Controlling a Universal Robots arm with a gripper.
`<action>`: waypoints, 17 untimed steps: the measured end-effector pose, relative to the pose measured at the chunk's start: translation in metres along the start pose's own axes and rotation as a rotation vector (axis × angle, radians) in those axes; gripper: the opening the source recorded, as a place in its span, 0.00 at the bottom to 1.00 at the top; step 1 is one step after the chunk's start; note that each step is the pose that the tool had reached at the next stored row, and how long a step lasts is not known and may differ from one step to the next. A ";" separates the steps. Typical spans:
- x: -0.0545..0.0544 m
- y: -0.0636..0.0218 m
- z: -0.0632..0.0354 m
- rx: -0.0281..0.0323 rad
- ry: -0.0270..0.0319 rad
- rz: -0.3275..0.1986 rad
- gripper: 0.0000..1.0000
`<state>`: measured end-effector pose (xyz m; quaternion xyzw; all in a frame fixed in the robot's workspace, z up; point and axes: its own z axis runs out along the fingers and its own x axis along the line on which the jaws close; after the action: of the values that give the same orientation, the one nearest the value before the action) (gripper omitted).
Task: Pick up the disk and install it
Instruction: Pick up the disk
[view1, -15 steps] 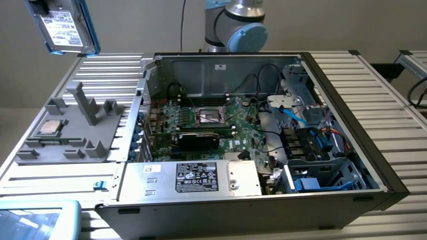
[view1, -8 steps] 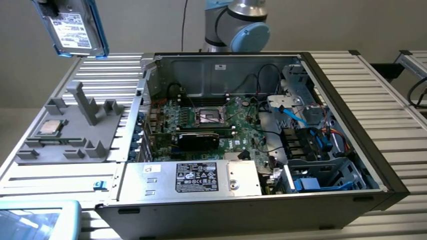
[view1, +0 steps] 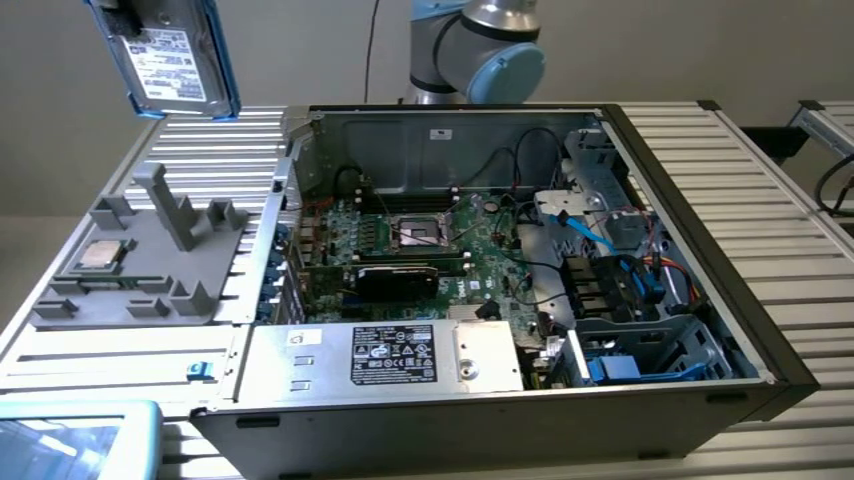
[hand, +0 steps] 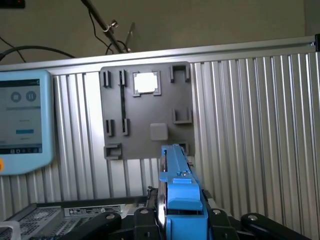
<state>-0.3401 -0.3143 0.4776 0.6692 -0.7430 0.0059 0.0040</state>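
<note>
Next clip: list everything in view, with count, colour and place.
disk: one, silver-grey in blue frame, held high at the exterior view's left
computer case: one, black, open, mid-table
power box: one, silver with black label, inside the case
tray: one, grey, beside the case
chip: one, silver, in the tray
touch screen: one, light-blue rim, table corner
table: one, ribbed silver, under the case
arm: one, grey and light blue, behind the case
pincer: one, black, shut on the disk
</note>
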 end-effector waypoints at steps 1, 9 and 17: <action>0.001 -0.0041 -0.0008 -0.0001 0.0001 0.000 0.37; 0.011 -0.0385 -0.0083 -0.0008 0.0001 0.000 0.37; 0.023 -0.0716 -0.0161 -0.0022 0.0003 0.000 0.37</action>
<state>-0.2713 -0.3441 0.4943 0.6693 -0.7430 0.0052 0.0048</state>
